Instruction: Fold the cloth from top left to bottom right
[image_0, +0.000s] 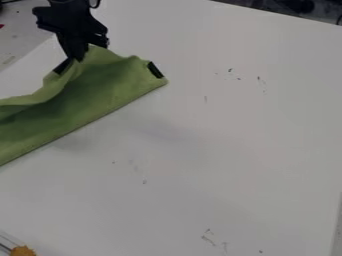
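The cloth (100, 95) is showing green with a black patch (155, 70), the gripper (73, 59) is looking black, and the desk (234, 140) is showing white with scattered dark flecks (208, 240).

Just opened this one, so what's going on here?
A robot arm's gripper is at the raised, rumpled upper edge of a green cloth and seems to have hold of it. The cloth lies at the left of a white table, running out of the picture; its lower edge is straight. How far the fold has got is unclear.
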